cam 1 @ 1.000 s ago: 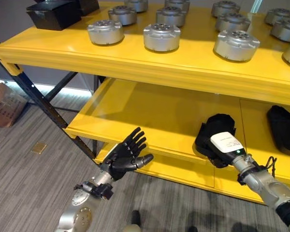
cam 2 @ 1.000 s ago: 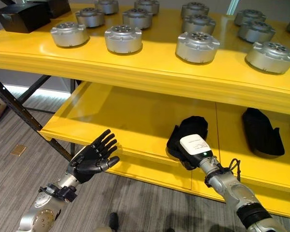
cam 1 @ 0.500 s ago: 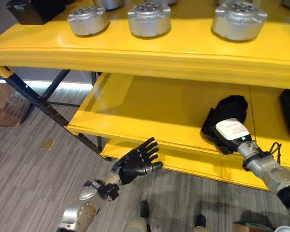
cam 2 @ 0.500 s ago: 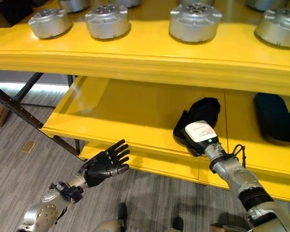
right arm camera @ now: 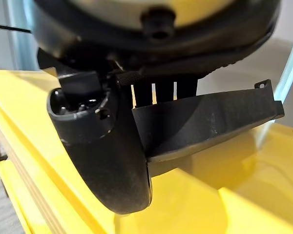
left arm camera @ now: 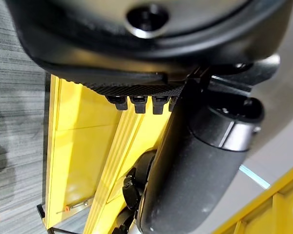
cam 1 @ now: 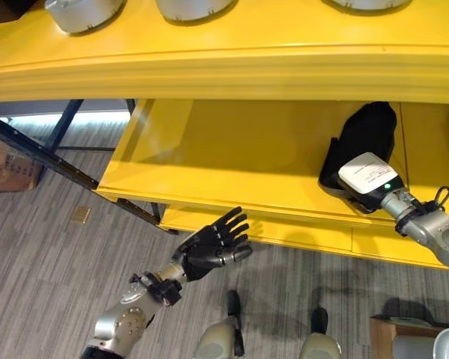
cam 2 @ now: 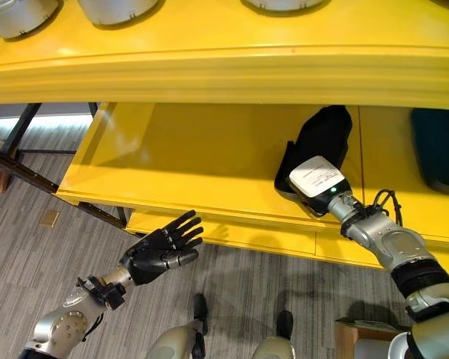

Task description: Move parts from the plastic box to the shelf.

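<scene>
The right hand [cam 2: 319,182] reaches in over the front edge of the middle shelf [cam 1: 232,161] and holds a flat black part [cam 1: 365,138] low over the shelf. In the right wrist view the thumb [right arm camera: 105,161] runs under the near end of this black part [right arm camera: 205,124] while the fingers [right arm camera: 163,90] go behind its top edge, so the hand appears closed on it in a pinch, most likely to steady it while it is set down or shifted on the yellow surface. Whether the part's weight already rests fully on the shelf cannot be told.

The left hand [cam 1: 209,243] hangs below and in front of the shelf edge, over the grey carpet [cam 1: 37,247], with fingers spread and straight, holding nothing. It looks idle, kept out of the way of the reaching arm.

A second dark part [cam 2: 438,149] lies further to the right on the same shelf, apart from the first, which suggests parts are being laid there side by side. On the top shelf [cam 2: 232,63] the bottoms of 3 round grey metal pieces [cam 1: 78,11] show along the upper edge of the head views. A cardboard carton [cam 1: 4,161] sits on the floor at the far left. The plastic box itself cannot be made out, so the part under the right hand is the one task item in play
</scene>
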Tool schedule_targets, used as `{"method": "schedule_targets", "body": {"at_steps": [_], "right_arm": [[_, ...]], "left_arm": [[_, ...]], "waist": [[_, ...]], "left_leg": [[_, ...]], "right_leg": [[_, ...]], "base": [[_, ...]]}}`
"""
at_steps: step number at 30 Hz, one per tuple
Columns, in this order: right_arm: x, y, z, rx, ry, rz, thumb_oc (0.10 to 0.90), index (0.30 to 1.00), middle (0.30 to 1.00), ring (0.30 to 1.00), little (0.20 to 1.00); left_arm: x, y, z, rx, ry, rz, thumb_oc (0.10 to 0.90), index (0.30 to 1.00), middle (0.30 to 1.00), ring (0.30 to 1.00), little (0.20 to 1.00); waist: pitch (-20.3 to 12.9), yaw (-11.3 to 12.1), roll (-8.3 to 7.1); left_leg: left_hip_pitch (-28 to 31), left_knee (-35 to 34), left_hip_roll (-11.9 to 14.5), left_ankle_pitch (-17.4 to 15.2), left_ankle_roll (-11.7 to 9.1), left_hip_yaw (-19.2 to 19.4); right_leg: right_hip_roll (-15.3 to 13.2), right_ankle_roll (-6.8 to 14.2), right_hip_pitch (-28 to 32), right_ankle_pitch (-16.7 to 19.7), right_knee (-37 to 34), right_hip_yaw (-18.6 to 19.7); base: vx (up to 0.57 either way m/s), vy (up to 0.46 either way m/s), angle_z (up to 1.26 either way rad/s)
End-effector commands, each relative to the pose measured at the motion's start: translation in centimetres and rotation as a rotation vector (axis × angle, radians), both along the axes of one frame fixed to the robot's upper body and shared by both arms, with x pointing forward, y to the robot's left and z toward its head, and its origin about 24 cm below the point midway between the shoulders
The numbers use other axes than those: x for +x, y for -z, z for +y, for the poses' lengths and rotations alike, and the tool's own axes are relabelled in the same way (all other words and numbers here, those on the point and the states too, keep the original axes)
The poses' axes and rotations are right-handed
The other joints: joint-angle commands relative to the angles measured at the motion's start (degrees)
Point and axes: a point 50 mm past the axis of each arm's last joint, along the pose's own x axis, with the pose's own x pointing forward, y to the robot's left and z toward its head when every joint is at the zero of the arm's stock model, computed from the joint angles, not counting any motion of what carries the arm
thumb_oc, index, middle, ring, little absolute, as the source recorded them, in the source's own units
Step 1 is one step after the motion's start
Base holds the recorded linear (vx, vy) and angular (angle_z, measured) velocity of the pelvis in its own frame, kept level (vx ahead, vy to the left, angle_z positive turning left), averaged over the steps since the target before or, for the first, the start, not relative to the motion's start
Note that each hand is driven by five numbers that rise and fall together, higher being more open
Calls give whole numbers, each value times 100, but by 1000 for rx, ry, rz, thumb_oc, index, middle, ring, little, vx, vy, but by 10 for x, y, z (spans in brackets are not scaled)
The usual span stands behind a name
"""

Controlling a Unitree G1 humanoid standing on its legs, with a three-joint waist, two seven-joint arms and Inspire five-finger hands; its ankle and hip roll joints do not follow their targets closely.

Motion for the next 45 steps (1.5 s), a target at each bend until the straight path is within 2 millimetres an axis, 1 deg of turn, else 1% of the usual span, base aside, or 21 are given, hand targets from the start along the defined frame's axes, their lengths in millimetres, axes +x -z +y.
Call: {"method": "schedule_targets", "body": {"at_steps": [1,3,8,10,14,15,18,22,24,27,31,37,43,44,45], "right_arm": [[12,-47,16,-70,-109,-134,400,300,300,300,300],[12,-54,21,-96,-163,-164,400,300,300,300,300],[14,-65,31,-107,-210,-235,400,300,300,300,300],[15,-66,33,-124,-221,-250,400,300,300,300,300],[17,-69,31,-123,-191,-256,400,300,300,300,300],[19,-71,25,-96,-118,-270,400,300,300,300,300],[21,-75,21,-80,-83,-287,400,300,300,300,300],[22,-81,1,-62,16,-331,400,300,300,300,300],[23,-84,-3,-52,42,-343,400,300,300,300,300],[21,-92,-16,-49,84,-374,400,300,300,300,300],[21,-97,-22,-39,112,-400,400,300,300,300,300],[19,-110,-29,-58,128,-442,400,300,300,300,300],[18,-118,-32,-72,141,-458,400,300,300,300,300],[18,-120,-34,-72,155,-461,486,421,421,421,421],[18,-121,-35,-59,171,-458,712,736,736,736,736]], "left_arm": [[10,-45,-7,-106,79,-239,900,1000,1000,1000,1000],[9,-45,-6,-115,110,-228,900,1000,1000,1000,1000],[7,-47,-6,-102,120,-245,900,1000,1000,1000,1000],[8,-48,-7,-97,120,-247,900,1000,1000,1000,1000],[9,-50,-7,-87,121,-259,900,1000,1000,1000,1000],[10,-53,-5,-78,120,-272,900,1000,1000,1000,1000],[11,-54,-4,-76,118,-275,900,1000,1000,1000,1000],[16,-59,-3,-51,107,-293,900,1000,1000,1000,1000],[17,-61,-3,-49,107,-296,900,1000,1000,1000,1000],[17,-63,-3,-41,113,-306,900,1000,1000,1000,1000],[18,-66,-3,-45,112,-309,900,1000,1000,1000,1000],[20,-70,-3,-43,109,-315,900,1000,1000,1000,1000],[20,-71,-2,-45,109,-315,900,1000,1000,1000,1000],[20,-71,-1,-44,109,-317,900,1000,1000,1000,1000],[19,-71,-2,-48,110,-316,900,1000,1000,1000,1000]], "waist": [[-97,123,-90],[-13,134,-78],[76,151,-70],[104,169,-74],[156,174,-88],[197,174,-108],[213,175,-120],[292,153,-163],[301,147,-169],[333,135,-168],[342,123,-162],[361,99,-111],[372,91,-91],[364,94,-82],[362,93,-77]], "left_leg": [[-238,595,57,-714,-76,-55],[-309,614,105,-677,-105,-68],[-378,603,158,-642,-129,-64],[-428,615,177,-632,-144,-70],[-491,621,214,-604,-162,-81],[-542,626,243,-587,-173,-90],[-569,626,252,-575,-179,-93],[-679,680,297,-577,-188,-102],[-696,686,307,-573,-193,-101],[-723,714,325,-570,-205,-109],[-735,717,330,-563,-215,-101],[-778,731,333,-548,-228,-90],[-792,748,315,-557,-227,-86],[-792,749,307,-561,-226,-85],[-788,744,307,-559,-228,-82]], "right_leg": [[354,-603,-803,-1014,1362,136],[390,-625,-887,-1021,1400,131],[432,-647,-988,-1037,1438,131],[448,-656,-1037,-1052,1465,123],[479,-668,-1114,-1062,1505,125],[501,-669,-1168,-1067,1537,135],[508,-668,-1196,-1064,1543,139],[530,-667,-1319,-1079,1635,150],[535,-666,-1333,-1080,1642,153],[545,-667,-1381,-1084,1695,175],[542,-667,-1402,-1090,1712,183],[524,-671,-1474,-1120,1791,209],[495,-671,-1517,-1141,1857,211],[494,-676,-1523,-1148,1865,212],[489,-676,-1528,-1149,1872,212]], "base": [[-96,-93,-4],[-97,-107,0],[-48,-60,1],[-53,-67,-2],[-49,-63,-6],[-45,-67,-4],[-25,-40,-1],[-53,-61,-1],[0,0,0],[0,0,0],[0,0,0],[0,0,0],[2,10,-2],[0,0,0],[0,0,0]]}}
